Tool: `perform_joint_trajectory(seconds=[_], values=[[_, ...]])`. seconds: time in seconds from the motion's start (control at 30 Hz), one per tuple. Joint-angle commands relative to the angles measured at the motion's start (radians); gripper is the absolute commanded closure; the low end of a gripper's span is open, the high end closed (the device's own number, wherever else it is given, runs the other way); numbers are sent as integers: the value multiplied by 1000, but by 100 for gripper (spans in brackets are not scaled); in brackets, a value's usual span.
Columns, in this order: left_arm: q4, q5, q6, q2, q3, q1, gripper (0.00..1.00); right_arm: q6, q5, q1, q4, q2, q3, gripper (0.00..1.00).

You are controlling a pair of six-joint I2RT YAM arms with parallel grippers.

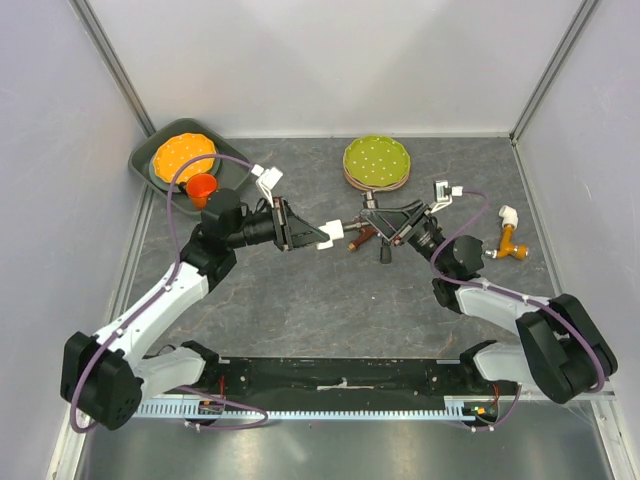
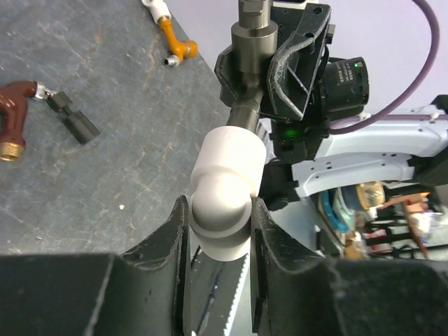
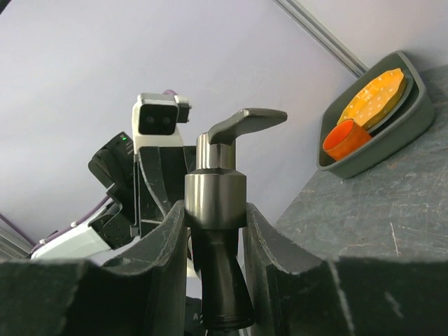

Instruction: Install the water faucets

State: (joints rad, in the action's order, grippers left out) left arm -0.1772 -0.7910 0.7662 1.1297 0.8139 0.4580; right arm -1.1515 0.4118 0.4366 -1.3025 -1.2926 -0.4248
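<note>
Above mid-table (image 1: pixel 300 310): left gripper (image 2: pixel 220 210) clamped tight on the white elbow (image 2: pixel 227 157), a finger pressed to each side. Right gripper (image 3: pixel 215 224) closed part-way round the grey tap (image 3: pixel 215 189), steel body between its fingers, lever end clear of them. The two grippers face each other. Elbow's open end meets the grey tap's dark stem; cannot tell whether it is seated. Brown tap (image 2: pixel 14 112) lies on the table below them. Orange tap (image 2: pixel 175 43) lies well apart, off to the right.
</note>
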Motion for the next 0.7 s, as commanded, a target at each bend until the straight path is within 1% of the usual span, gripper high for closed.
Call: perform_joint_trajectory(seconds=[0.0, 0.07, 0.1, 0.17, 0.2, 0.27, 0.3, 0.33, 0.37, 0.4, 0.43, 0.47, 0.5, 0.57, 0.63, 0.67], values=[[36, 146, -256, -109, 30, 74, 98, 33, -64, 14, -237, 70, 17, 100], [77, 214, -324, -151, 30, 115, 98, 36, -73, 19, -193, 88, 20, 100], [88, 276, -394, -162, 28, 129, 98, 26, -79, 19, -154, 102, 20, 100], [108, 341, -462, -194, 18, 172, 98, 7, -82, 21, -98, 116, 14, 100], [113, 395, -529, -203, 15, 186, 98, -16, -85, 19, -68, 118, 14, 100], [114, 450, -602, -220, -2, 241, 98, -53, -85, 21, -66, 113, 18, 100], [114, 510, -681, -234, -10, 261, 98, -72, -84, 22, -41, 113, 18, 100], [116, 539, -723, -238, -16, 283, 98, -106, -80, 21, -20, 111, 12, 100], [119, 573, -763, -242, -33, 330, 98, -120, -79, 21, 3, 111, 9, 100], [117, 643, -854, -249, -41, 350, 98, -128, -79, 22, 41, 115, 8, 100], [116, 677, -895, -252, -51, 372, 98, -146, -80, 22, 61, 119, 6, 100], [110, 753, -928, -255, -74, 408, 98, -148, -82, 24, 83, 133, 6, 100], [87, 783, -991, -261, -87, 424, 98, -149, -84, 24, 135, 141, 4, 100], [59, 867, -1076, -275, -122, 464, 98, -143, -88, 28, 224, 168, -5, 100], [19, 910, -1136, -286, -154, 501, 98, -129, -88, 30, 279, 193, -19, 100], [6, 955, -1198, -289, -166, 514, 98, -126, -87, 30, 334, 199, -25, 100]])
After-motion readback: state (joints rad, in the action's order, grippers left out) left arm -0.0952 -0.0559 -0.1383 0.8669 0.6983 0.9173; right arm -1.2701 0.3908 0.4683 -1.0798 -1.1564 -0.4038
